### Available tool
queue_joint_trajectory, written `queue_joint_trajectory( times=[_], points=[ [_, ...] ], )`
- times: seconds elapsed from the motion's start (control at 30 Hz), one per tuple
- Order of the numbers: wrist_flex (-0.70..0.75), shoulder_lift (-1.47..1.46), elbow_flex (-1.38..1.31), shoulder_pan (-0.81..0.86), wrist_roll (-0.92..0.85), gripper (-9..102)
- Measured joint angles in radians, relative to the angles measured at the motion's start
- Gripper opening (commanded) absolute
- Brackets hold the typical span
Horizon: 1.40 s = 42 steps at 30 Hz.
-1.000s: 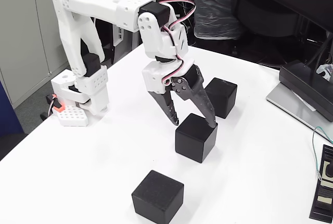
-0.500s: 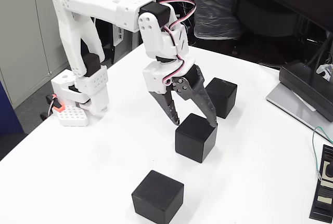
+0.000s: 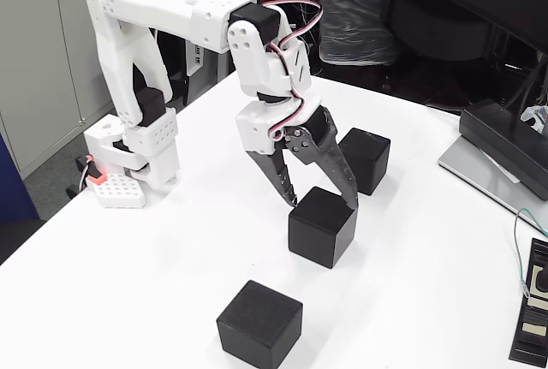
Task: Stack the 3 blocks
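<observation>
Three matte black blocks sit apart on the white table [image 3: 171,249]. One block [image 3: 321,226] lies in the middle, another block [image 3: 365,158] stands behind it to the right, and the third block [image 3: 259,324] rests near the front edge. My gripper [image 3: 321,203] hangs open just above the middle block, one fingertip at its left top edge and the other touching its right top edge. Nothing is held between the fingers.
The arm's white base [image 3: 133,159] stands at the table's left edge. A dark flat device [image 3: 505,142] on a grey slab lies at the right, and a small black labelled box [image 3: 535,309] at the right front. A bag-wrapped bundle [image 3: 351,9] stands behind the table.
</observation>
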Motion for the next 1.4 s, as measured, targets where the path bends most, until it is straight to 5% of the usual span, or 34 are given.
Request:
queue_joint_trajectory(
  times=[1.4],
  points=[
    [0.091, -0.003, 0.000, -0.081, 0.026, 30]
  ],
)
